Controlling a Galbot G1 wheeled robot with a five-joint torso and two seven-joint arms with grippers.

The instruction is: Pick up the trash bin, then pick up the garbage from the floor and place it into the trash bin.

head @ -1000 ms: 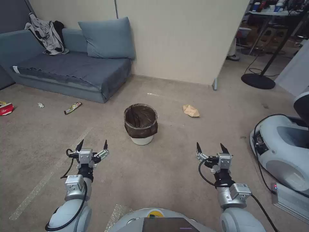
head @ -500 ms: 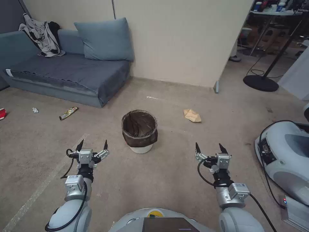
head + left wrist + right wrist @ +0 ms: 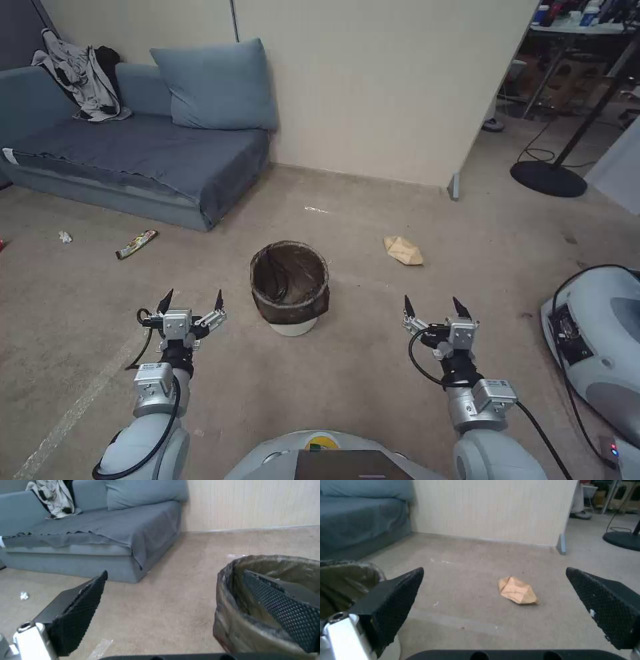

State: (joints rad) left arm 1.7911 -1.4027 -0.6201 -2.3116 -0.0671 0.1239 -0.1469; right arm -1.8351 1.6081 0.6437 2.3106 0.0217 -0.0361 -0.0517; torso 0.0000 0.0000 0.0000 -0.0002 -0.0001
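The trash bin, white with a dark bag over its rim, stands upright on the carpet straight ahead between my arms; the left wrist view has it close by. Garbage lies around it: a crumpled tan paper bag to its right, a red-green wrapper and a white paper wad to its left. My left gripper hangs open short of the bin on its left. My right gripper is open on the bin's right, facing the paper bag.
A blue-grey sofa with a cushion and grey clothes stands at the back left. A cream partition wall runs behind the bin. A white machine sits at the right, and a round stand base at the far right.
The whole picture has shifted: the camera moved forward, so the bin and paper bag sit lower and nearer. Both grippers stay open in the same pose.
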